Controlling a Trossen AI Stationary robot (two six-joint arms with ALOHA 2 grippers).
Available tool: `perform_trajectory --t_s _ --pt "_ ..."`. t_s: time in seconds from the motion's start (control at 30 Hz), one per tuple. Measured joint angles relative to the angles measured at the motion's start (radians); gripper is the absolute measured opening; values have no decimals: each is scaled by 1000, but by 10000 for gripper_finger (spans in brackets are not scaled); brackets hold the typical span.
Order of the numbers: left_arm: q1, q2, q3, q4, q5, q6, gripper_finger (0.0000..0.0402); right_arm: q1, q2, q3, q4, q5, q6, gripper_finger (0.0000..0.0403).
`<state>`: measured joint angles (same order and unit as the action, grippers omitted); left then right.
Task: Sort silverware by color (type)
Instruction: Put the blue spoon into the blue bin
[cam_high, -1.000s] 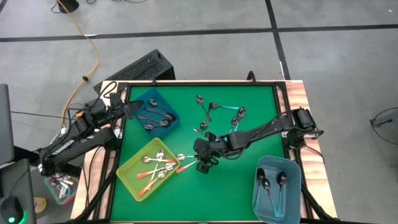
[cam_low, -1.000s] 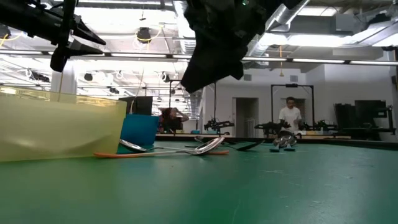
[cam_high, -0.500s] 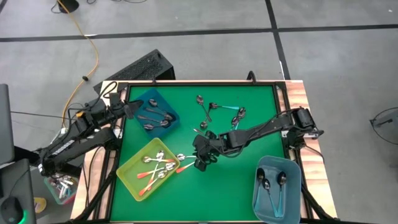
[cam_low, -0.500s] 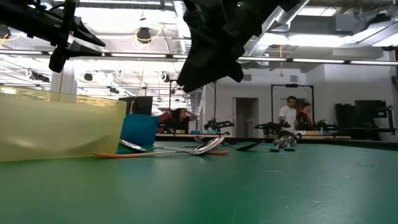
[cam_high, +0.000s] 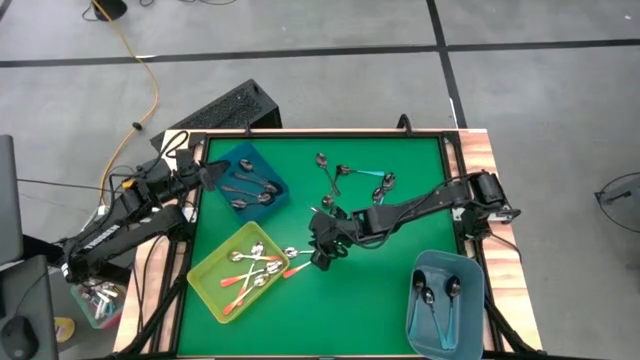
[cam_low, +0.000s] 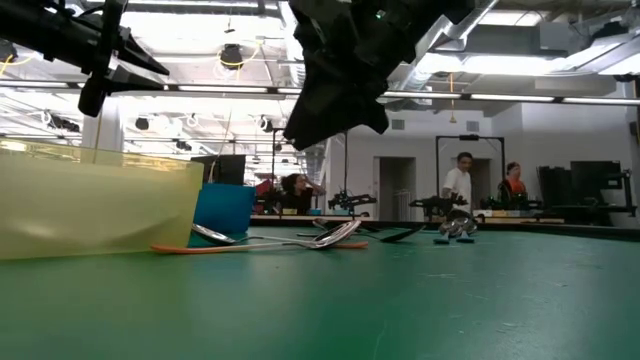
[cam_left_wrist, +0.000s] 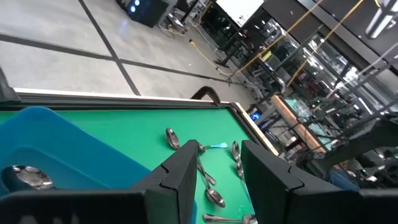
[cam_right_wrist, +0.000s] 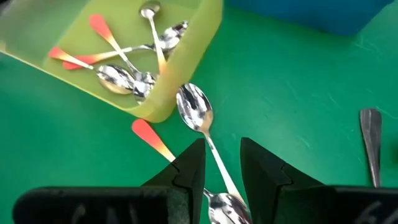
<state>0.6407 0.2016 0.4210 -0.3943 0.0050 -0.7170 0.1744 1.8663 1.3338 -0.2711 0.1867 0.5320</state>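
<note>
Three bins (cam_high: 246, 273), two arms, three people (cam_low: 458, 182), roughly twenty spoons (cam_high: 330, 172).

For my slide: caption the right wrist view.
Right gripper, open, above orange-handled spoons lying beside the yellow bin.

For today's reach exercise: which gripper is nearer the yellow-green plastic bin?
Right. The right gripper hangs just beyond the yellow-green plastic bin, above its corner's loose spoons; the left gripper hovers by the dark blue bin.

The green table (cam_high: 380, 300) carries a yellow bin (cam_high: 205, 285), two blue bins (cam_high: 243, 160) and loose spoons (cam_high: 335, 178).
</note>
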Motion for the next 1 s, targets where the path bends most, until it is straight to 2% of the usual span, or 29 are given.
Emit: perform_trajectory --t_s 0.27,0.7,0.83,0.93,1.0 --pt "0 0 0 -1 -60 0 110 -42 0 0 -81 -2 -70 113" --pt "0 1 0 -20 -108 31 110 -161 -90 -22 -247 -72 -356 113" --pt "0 1 0 -17 -127 31 110 -172 -160 -121 -214 -86 -373 113" --pt "0 1 0 -17 -147 31 110 -176 -236 -249 -139 -108 -352 113" --pt "0 1 0 -17 -166 27 110 -176 -295 -353 -30 -117 -321 113"
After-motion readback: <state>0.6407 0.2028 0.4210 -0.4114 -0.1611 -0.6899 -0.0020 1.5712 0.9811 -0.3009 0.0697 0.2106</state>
